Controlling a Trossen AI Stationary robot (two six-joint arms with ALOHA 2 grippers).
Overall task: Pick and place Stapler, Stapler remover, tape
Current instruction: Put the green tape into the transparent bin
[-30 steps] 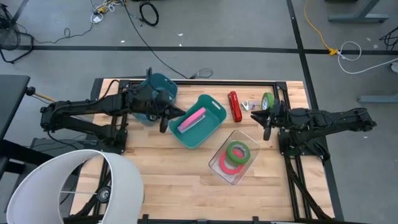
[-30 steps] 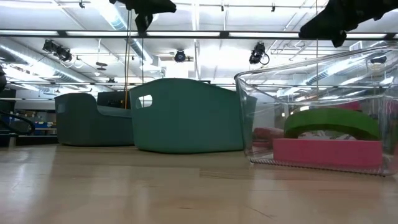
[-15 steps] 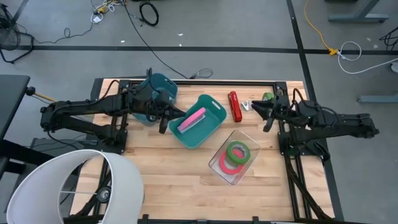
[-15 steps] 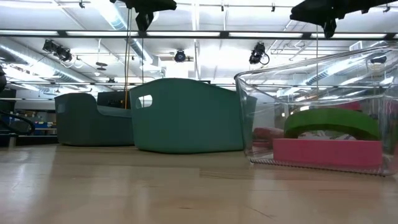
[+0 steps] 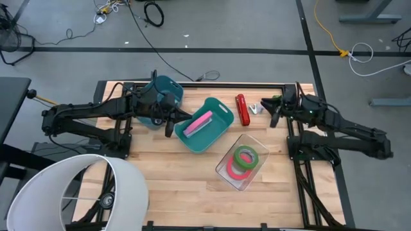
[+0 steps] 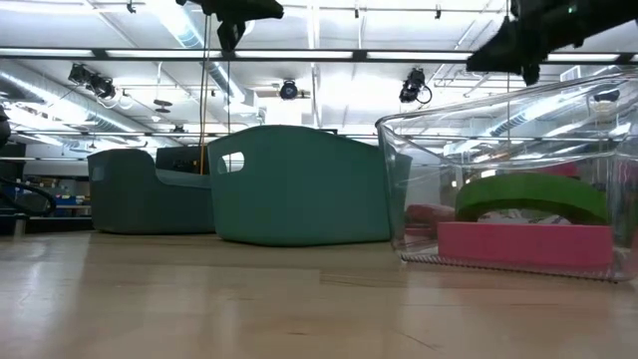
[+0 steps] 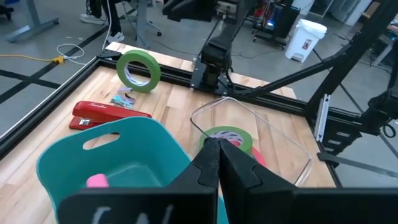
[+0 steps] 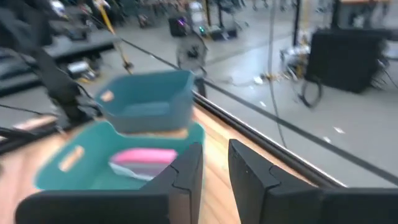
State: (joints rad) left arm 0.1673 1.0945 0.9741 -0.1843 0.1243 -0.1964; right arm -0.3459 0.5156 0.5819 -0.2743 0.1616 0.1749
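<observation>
The right gripper (image 5: 272,113) hovers above the surface just beside the staple remover (image 5: 257,108), its fingers (image 8: 186,171) a narrow gap apart and holding nothing; a loose green tape roll (image 7: 138,70) stands beyond the staple remover, with the red stapler (image 5: 242,110) on the remover's other side. The step in hand appears to be the approach to one of these loose items, while two tape rolls (image 5: 244,159) already lie in the clear tray (image 5: 257,142). The next move calls for spreading the fingers, lowering over the chosen item and closing; the left gripper (image 5: 169,126), fingers pressed together, waits over the teal bin (image 5: 221,109).
</observation>
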